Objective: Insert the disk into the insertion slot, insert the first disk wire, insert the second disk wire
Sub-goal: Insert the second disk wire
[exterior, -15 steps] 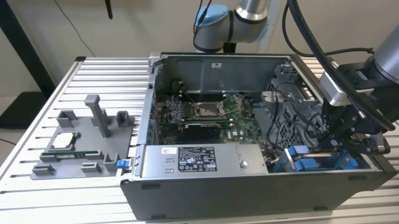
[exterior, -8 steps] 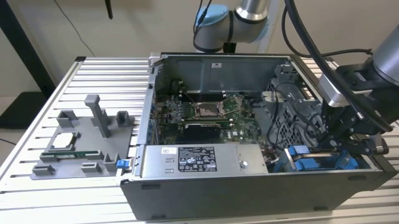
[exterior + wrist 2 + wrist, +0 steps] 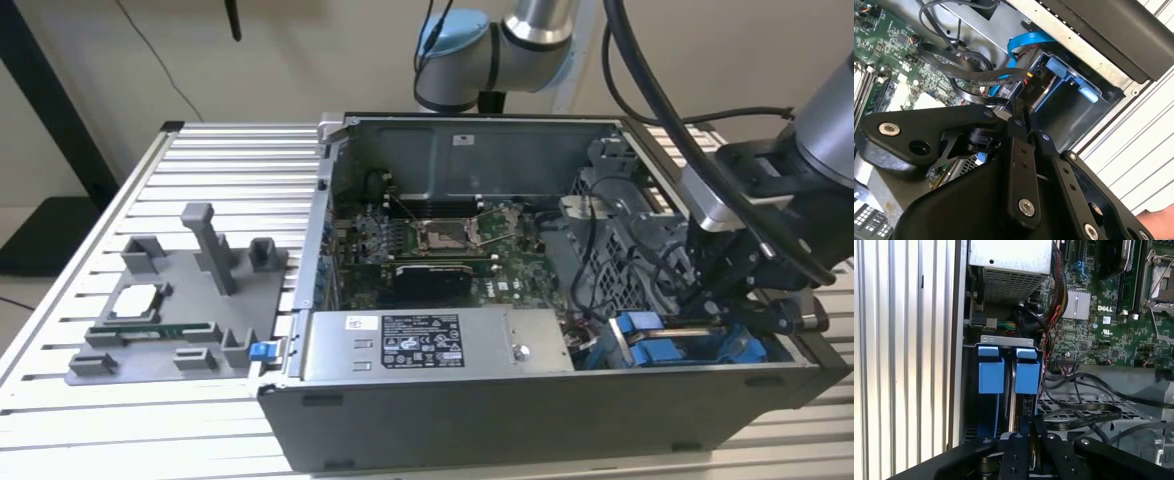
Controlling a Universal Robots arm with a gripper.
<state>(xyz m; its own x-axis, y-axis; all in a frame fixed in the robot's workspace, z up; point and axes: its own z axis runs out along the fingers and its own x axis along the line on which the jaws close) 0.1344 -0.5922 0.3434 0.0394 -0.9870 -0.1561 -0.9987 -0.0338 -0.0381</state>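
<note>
Slatted bench (image 3: 200,160) w/ open PC case (image 3: 534,420) across its middle, reaching the front edge. Grey fixture tray (image 3: 174,300) near bench edge on exterior view's left. Grey power-supply box (image 3: 427,345) along case front wall. Disk (image 3: 1026,375) in blue carrier, seated upright in drive bay at case front corner, exterior view's right, beside a 2nd blue carrier (image 3: 990,374). Tool (image 3: 1021,117) right over disk's rear end, amid black cables (image 3: 969,75); fingers look closed together, nothing seen gripped.

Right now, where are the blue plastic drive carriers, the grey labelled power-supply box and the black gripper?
Blue plastic drive carriers (image 3: 1015,376): first wrist view, front tab.
Grey labelled power-supply box (image 3: 420,343): exterior view, its label.
Black gripper (image 3: 1026,437): first wrist view, between fingertips.
</note>
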